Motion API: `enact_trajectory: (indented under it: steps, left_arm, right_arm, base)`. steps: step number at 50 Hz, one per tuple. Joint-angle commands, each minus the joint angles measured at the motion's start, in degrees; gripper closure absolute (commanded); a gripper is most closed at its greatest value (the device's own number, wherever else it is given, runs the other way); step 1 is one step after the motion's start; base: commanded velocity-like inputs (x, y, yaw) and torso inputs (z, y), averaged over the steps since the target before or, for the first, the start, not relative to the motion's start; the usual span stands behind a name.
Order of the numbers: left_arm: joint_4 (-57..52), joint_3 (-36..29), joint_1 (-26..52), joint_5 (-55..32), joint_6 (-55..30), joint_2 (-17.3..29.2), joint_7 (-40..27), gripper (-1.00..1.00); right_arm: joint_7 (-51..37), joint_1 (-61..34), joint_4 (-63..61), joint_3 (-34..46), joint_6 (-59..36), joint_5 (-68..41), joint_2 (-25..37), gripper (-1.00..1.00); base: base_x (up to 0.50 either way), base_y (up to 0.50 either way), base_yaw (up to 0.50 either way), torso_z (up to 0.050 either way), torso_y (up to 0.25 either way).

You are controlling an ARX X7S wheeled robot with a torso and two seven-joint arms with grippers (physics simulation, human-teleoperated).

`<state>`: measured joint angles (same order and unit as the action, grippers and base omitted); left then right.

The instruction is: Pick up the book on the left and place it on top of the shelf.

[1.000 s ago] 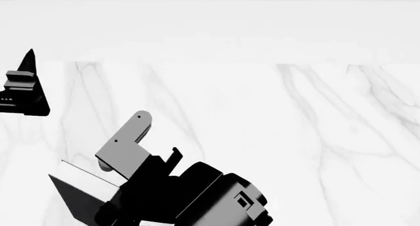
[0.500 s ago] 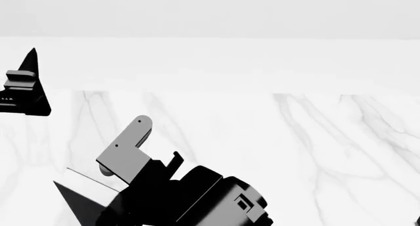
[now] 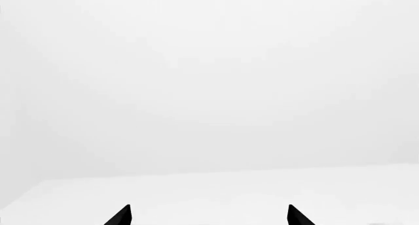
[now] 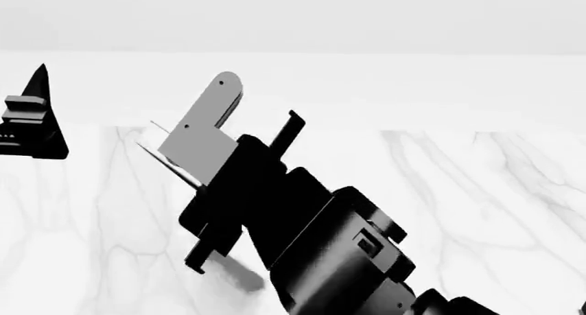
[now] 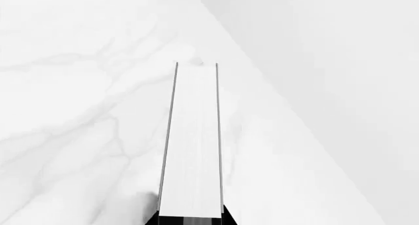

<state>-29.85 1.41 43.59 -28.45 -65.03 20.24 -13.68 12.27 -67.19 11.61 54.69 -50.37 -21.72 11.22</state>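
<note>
My right gripper [image 4: 258,99] is shut on the book [image 4: 174,169] and holds it above the marble table. In the head view the book shows only as a thin dark sliver beside the grey finger [image 4: 206,123]. In the right wrist view its white page edges [image 5: 191,146], framed by thin dark covers, run straight out from my right gripper [image 5: 190,220]. My left gripper [image 4: 32,116] is at the far left edge. In the left wrist view the left gripper [image 3: 208,215] is open and empty, facing a white wall. The shelf is out of view.
The white marble table [image 4: 458,212] fills the lower part of the head view, with a plain white wall [image 4: 366,20] behind its far edge. The arm's shadow [image 4: 243,277] lies on the table below the gripper.
My right gripper has risen with the book, off the table and up in the head view. The book has turned nearly edge-on. The left gripper has stayed put.
</note>
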Motion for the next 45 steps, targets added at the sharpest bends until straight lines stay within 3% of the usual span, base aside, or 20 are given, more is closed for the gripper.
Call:
enact_trajectory:
  steps: [1, 8, 15, 26, 45]
  left_arm:
    - [0.09, -0.19, -0.2, -0.04, 0.35, 0.24, -0.19, -1.0]
    - [0.41, -0.47, -0.19, 0.04, 0.61, 0.29, -0.28, -1.0]
    - [0.28, -0.32, -0.29, -0.15, 0.62, 0.43, -0.38, -1.0]
    - [-0.06, -0.35, -0.21, -0.55, 0.66, 0.56, -0.43, -1.0]
    - [0.38, -0.38, -0.96, -0.66, 1.6, 0.86, -0.53, -1.0]
  right_arm:
    - [-13.87, -9.38, 7.96, 9.35, 7.44, 21.66, 2.58, 1.0]
    - [-23.95, -14.43, 31.05, 14.99, 16.79, 31.0, -1.98, 1.0]
    - [-28.53, -17.08, 47.9, 18.54, 23.74, 34.56, -6.41, 1.0]
    - [-29.68, -19.89, 62.79, 19.21, 30.13, 34.11, -10.57, 1.0]
    - [-29.61, -22.72, 63.38, 29.33, 11.42, 23.83, -4.86, 1.0]
  base:
    - [0.0, 0.0, 0.0, 0.0, 0.0]
    - [0.0, 0.0, 0.0, 0.0, 0.002]
    - [0.0, 0.0, 0.0, 0.0, 0.0]
    - [0.0, 0.0, 0.0, 0.0, 0.002]
    - [0.0, 0.0, 0.0, 0.0, 0.002]
